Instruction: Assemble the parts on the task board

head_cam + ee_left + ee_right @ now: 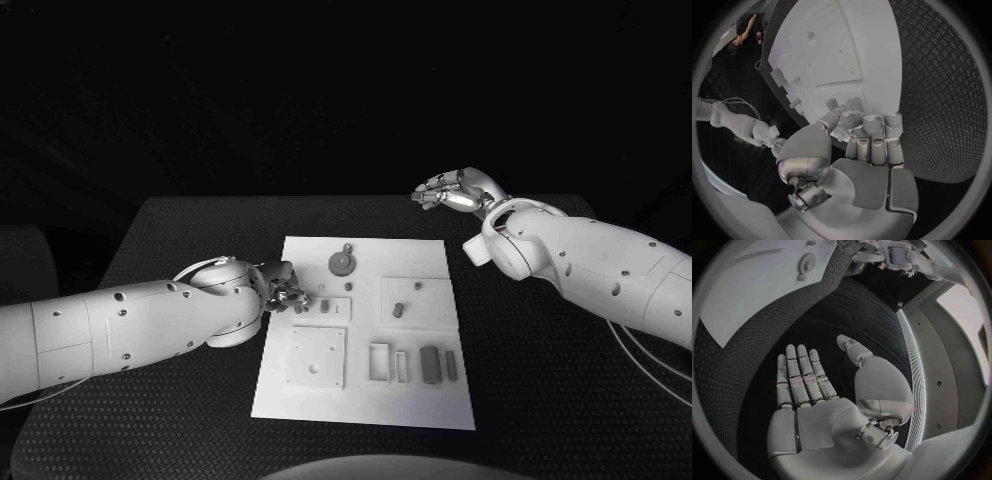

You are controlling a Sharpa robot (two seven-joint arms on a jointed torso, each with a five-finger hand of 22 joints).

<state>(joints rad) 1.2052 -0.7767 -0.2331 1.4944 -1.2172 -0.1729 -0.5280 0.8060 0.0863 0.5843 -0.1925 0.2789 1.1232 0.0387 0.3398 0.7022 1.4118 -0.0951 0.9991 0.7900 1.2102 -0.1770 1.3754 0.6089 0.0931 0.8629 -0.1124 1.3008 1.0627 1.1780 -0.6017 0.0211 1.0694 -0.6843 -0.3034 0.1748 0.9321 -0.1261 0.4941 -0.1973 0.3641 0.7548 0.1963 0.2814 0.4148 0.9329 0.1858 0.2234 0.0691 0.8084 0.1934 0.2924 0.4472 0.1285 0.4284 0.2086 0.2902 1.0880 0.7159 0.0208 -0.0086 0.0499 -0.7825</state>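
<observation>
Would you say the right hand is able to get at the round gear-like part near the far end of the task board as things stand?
Probably yes. The right hand hangs open over the table beyond the task board, holding nothing, and the round part lies uncovered. The left hand sits at the board's left edge, nearer the robot, off that path.

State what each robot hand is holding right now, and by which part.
The right robot hand holds nothing; its fingers lie straight and apart above the table. The left robot hand has its fingers curled at the task board's left edge; whether they pinch a part cannot be told.
</observation>
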